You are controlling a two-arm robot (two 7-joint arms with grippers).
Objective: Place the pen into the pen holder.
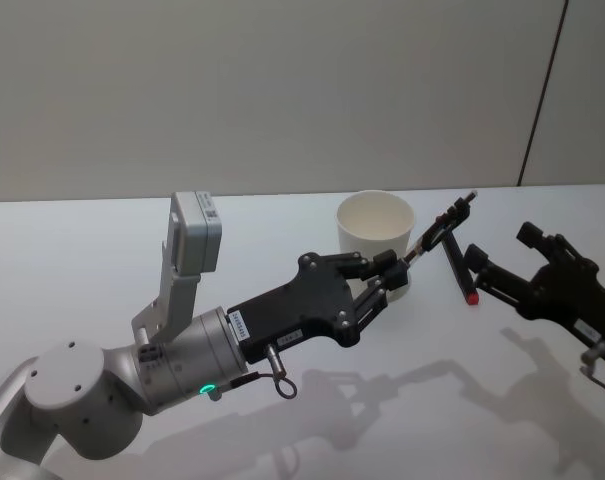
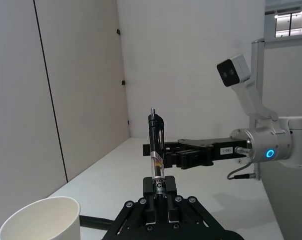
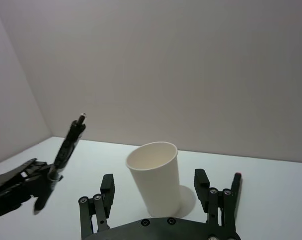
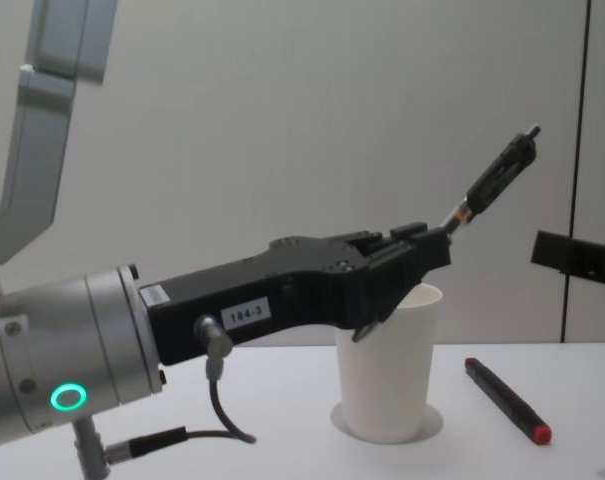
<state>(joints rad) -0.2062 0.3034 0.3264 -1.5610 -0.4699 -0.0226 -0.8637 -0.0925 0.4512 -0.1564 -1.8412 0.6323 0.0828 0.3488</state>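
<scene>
My left gripper is shut on the lower end of a black pen with a clear section. The pen tilts up and away, just right of the pen holder's rim. The pen holder is a white paper cup standing upright on the table. In the chest view the left gripper hovers just above the cup, and the pen points up to the right. The left wrist view shows the pen standing up from the shut fingers. My right gripper is open at the right, facing the cup.
A second black pen with a red end lies on the white table, between the cup and my right gripper. The chest view shows this pen to the cup's right. A plain wall stands behind.
</scene>
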